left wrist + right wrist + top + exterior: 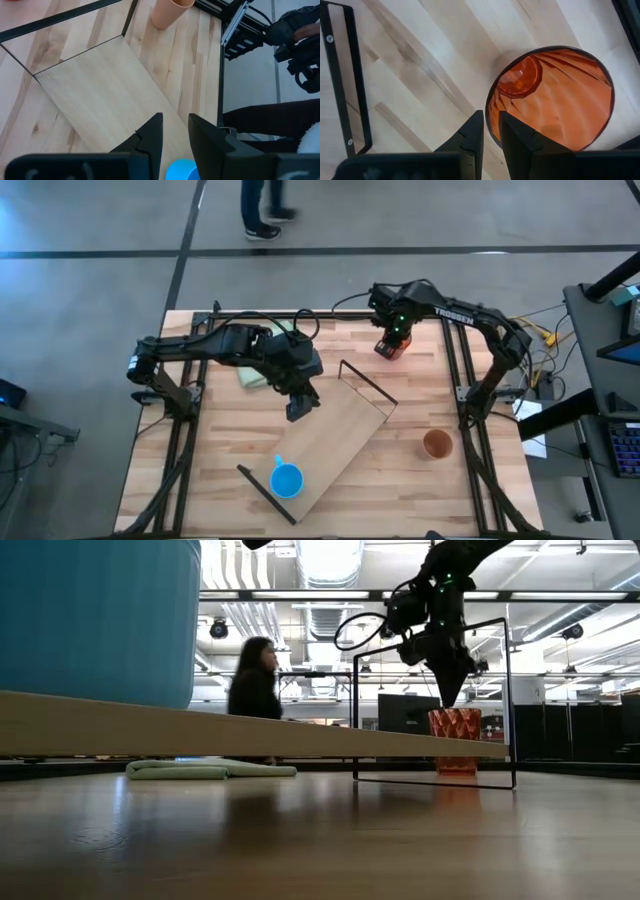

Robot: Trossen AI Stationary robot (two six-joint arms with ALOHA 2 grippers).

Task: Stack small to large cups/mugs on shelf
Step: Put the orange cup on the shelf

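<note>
The red ribbed tumbler [391, 350] stands upright on the table at the far right, beyond the shelf's far end frame [432, 710]. My right gripper [491, 117] is closing on it from above. The bright blue mug [287, 480] stands on the near end of the shelf [340, 430], a light-wood board lying slantwise on the table. The brown-orange cup [437, 443] stands on the table to the right of the shelf. My left gripper [298, 408] hangs slightly open and empty over the shelf's left edge, with the mug [182, 170] just past its fingertips. My right gripper has the tumbler's rim [491, 107] between its fingers, one finger inside the cup and one outside. The fingers point down from above [447, 698]. The tumbler [455, 740] stays upright with its base on the table.
A folded green cloth [252, 376] lies on the table at the far left, under my left arm. A person [262, 210] walks on the floor beyond the table's far edge. Black frame rails run along both sides of the table.
</note>
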